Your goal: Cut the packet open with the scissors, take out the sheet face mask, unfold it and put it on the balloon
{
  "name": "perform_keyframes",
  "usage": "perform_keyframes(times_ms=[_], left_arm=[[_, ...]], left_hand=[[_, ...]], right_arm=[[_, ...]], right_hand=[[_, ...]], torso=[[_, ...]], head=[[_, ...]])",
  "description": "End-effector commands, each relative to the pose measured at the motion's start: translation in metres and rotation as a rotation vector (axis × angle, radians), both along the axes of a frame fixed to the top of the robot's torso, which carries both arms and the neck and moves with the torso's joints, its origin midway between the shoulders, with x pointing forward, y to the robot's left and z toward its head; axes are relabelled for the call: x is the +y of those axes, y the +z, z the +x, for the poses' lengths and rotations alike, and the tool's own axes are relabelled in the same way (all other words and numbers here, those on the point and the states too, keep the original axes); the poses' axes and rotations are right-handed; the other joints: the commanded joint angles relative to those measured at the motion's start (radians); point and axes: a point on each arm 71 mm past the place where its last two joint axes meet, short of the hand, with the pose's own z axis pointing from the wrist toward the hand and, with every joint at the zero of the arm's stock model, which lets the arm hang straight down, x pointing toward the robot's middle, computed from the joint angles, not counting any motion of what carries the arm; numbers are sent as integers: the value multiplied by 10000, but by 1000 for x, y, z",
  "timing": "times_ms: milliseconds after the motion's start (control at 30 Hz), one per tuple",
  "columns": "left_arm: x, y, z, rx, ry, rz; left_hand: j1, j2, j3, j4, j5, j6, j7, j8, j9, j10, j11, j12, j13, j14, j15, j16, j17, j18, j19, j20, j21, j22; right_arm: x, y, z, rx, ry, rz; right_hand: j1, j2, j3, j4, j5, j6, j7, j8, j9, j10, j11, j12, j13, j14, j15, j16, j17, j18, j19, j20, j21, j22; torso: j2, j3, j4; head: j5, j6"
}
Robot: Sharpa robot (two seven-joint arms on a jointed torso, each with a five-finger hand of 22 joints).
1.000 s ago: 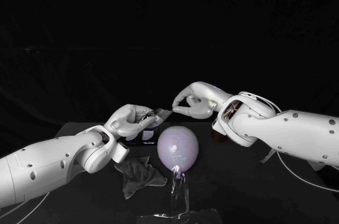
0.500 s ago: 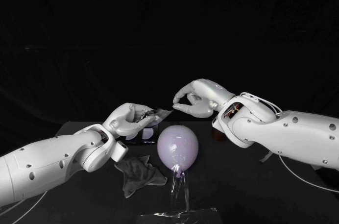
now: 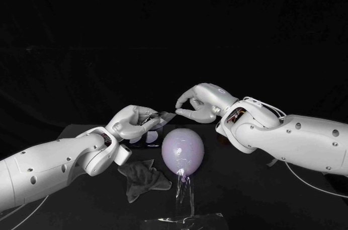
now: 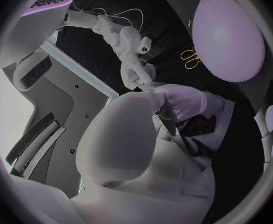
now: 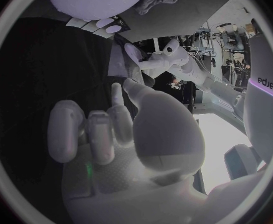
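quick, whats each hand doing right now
left hand: holding the packet above the table
right hand: close to the packet's other end

The black table [image 3: 239, 189] carries the balloon [image 3: 182, 150], a grey cloth [image 3: 144, 178] and scissors [image 4: 189, 58].

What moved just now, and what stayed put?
The right arm swung slightly inward, and the right hand edged a touch closer to the packet; whether it pinches it is unclear. The left hand kept holding the packet. Nothing was visibly taken or let go. The balloon and the grey cloth stayed put.
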Motion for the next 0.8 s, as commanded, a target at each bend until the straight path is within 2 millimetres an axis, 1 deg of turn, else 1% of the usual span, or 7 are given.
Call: perform_keyframes(times_ms=[33,100,367,533,667,800], left_arm=[[-2,3,0,-221,-83,-101],[-2,4,0,-220,-87,-101],[-1,4,0,-220,-63,-95],[-1,4,0,-218,-49,-93],[0,3,0,-216,-37,-88],[0,3,1,-216,-25,-83]], left_hand=[[-71,8,1,-46,19,17,-6,47,8,29,5,-43,-8,58,1,-40,-16,-51,66,-21,51,-9],[-71,8,1,-46,19,17,-6,47,8,29,5,-43,-8,58,1,-40,-16,-51,66,-21,51,-9],[-71,8,1,-46,19,17,-6,47,8,29,5,-43,-8,58,1,-40,-16,-51,66,-21,51,-9],[-77,13,-3,-58,20,11,-6,55,18,29,-1,-44,-8,62,-2,-44,-18,-55,71,-23,49,-13],[-77,13,-3,-58,20,11,-6,55,18,29,-1,-44,-8,62,-2,-44,-18,-55,71,-23,49,-13],[-77,13,-3,-58,20,11,-6,55,18,29,-1,-44,-8,62,-2,-44,-18,-55,71,-23,49,-13]], right_arm=[[2,-1,1,-124,-50,-256],[3,-2,1,-114,-60,-275],[4,-2,-1,-88,16,-354],[5,-3,-2,-69,102,-407],[5,-3,-4,-68,159,-446],[6,-3,-5,-84,215,-494]], right_hand=[[93,2,-57,0,-40,60,-13,36,13,211,-32,35,1011,891,-90,68,1803,-68,320,-13,34,2026],[108,-3,-60,-7,-40,61,-17,39,14,217,-34,51,1027,892,-90,70,1810,-69,322,-14,43,2028],[121,-10,-64,-14,-41,63,-18,42,16,225,-35,73,1048,890,-91,69,1804,-71,325,-15,54,2030],[143,-46,-87,-28,-41,61,-16,47,18,230,-35,93,1069,892,-92,72,1817,-72,326,-17,62,2031],[160,-82,-112,-39,-41,60,-15,51,19,232,-34,106,1085,891,-92,71,1811,-71,323,-18,60,2030],[171,-104,-125,-47,-41,59,-14,54,20,234,-33,115,1095,890,-92,71,1811,-73,324,-18,69,2032]], torso=[[0,-2,4],[-1,-3,11],[-2,0,-5],[-2,4,3],[-2,2,-1],[2,1,-1]], head=[[-8,-8],[-9,-5],[5,-19],[-1,-11],[6,-31],[-1,-22]])
